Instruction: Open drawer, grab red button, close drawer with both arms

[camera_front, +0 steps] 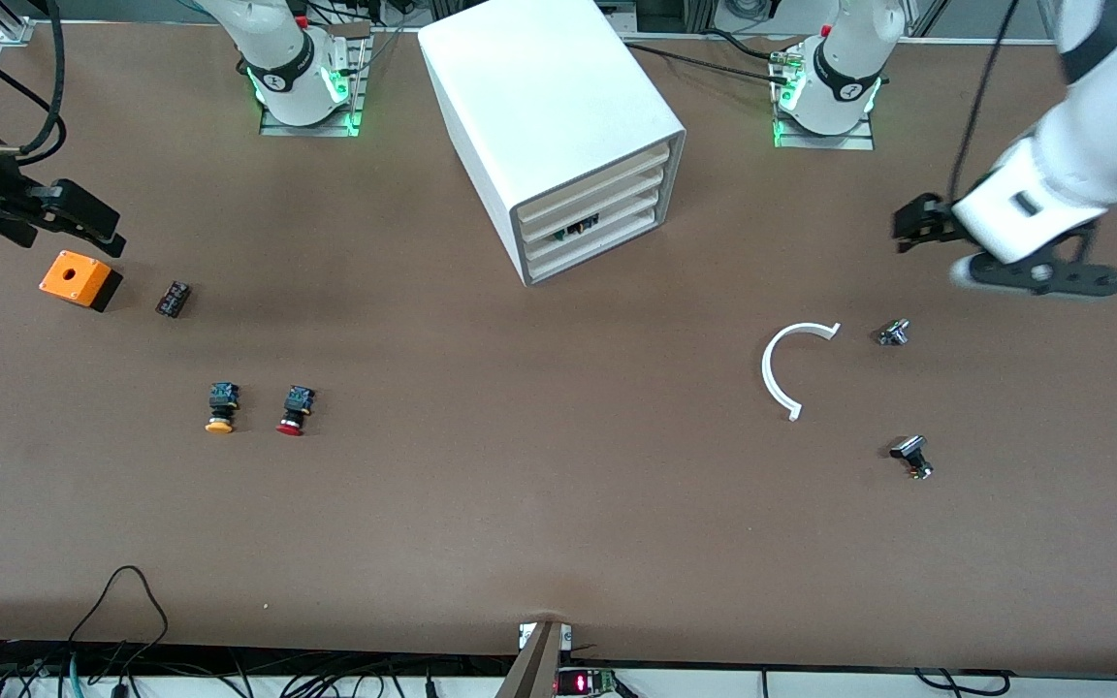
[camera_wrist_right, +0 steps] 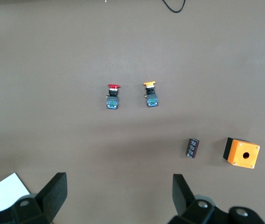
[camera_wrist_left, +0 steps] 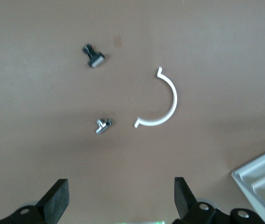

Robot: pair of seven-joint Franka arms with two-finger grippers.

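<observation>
The white cabinet (camera_front: 558,126) stands between the two arm bases, with its stacked drawers (camera_front: 597,208) all shut; one drawer's notch (camera_front: 578,230) shows a green part. A corner of its drawer face shows in the left wrist view (camera_wrist_left: 263,179). The red-capped button (camera_front: 295,410) lies on the table toward the right arm's end, beside the orange-yellow-capped button (camera_front: 220,407). Both show in the right wrist view, red (camera_wrist_right: 113,97) and yellow (camera_wrist_right: 151,95). My right gripper (camera_front: 98,233) (camera_wrist_right: 119,196) is open and empty above the orange box. My left gripper (camera_front: 910,228) (camera_wrist_left: 121,200) is open and empty at the left arm's end.
An orange box (camera_front: 79,279) and a small black part (camera_front: 173,299) lie near the right gripper. A white curved piece (camera_front: 791,364) and two small metal parts (camera_front: 894,333) (camera_front: 912,457) lie below the left gripper. A black cable (camera_front: 122,601) loops at the front edge.
</observation>
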